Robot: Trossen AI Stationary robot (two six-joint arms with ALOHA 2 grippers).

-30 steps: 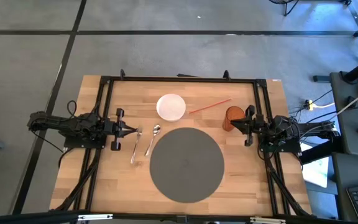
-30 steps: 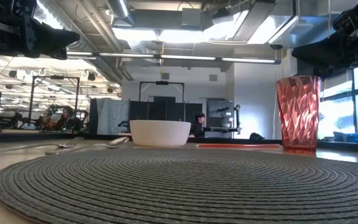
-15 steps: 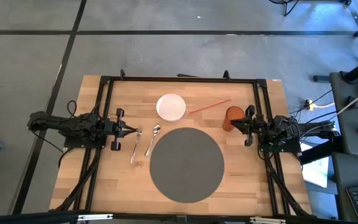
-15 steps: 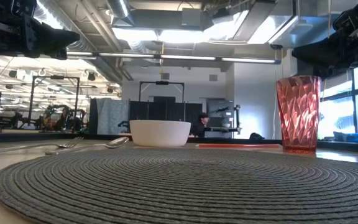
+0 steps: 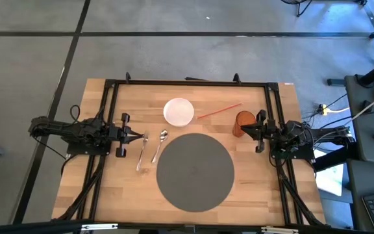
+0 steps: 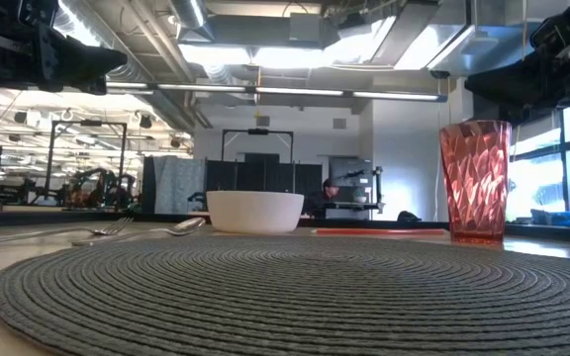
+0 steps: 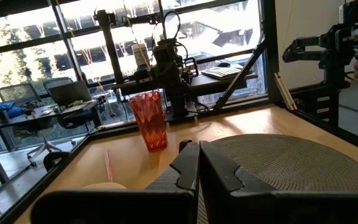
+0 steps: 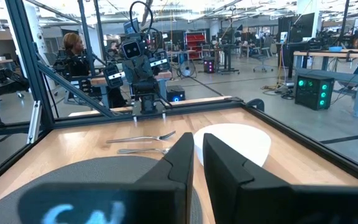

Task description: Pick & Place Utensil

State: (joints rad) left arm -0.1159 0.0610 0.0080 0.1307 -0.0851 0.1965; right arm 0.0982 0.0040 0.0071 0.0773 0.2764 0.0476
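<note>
Left tool (image 5: 139, 136) beside silver fork (image 5: 141, 154); spoon (image 5: 160, 144) alongside

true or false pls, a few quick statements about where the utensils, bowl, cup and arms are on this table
1. The fork and spoon lie on the round placemat. False: they lie on bare wood beside its left edge.
2. The white bowl sits behind the placemat. True.
3. The left end effector holds the fork. False: it is shut on nothing, by the fork's tines.
4. The red cup stands by the right end effector. True.
5. The red straw stands in the cup. False: it lies on the table between bowl and cup.
</note>
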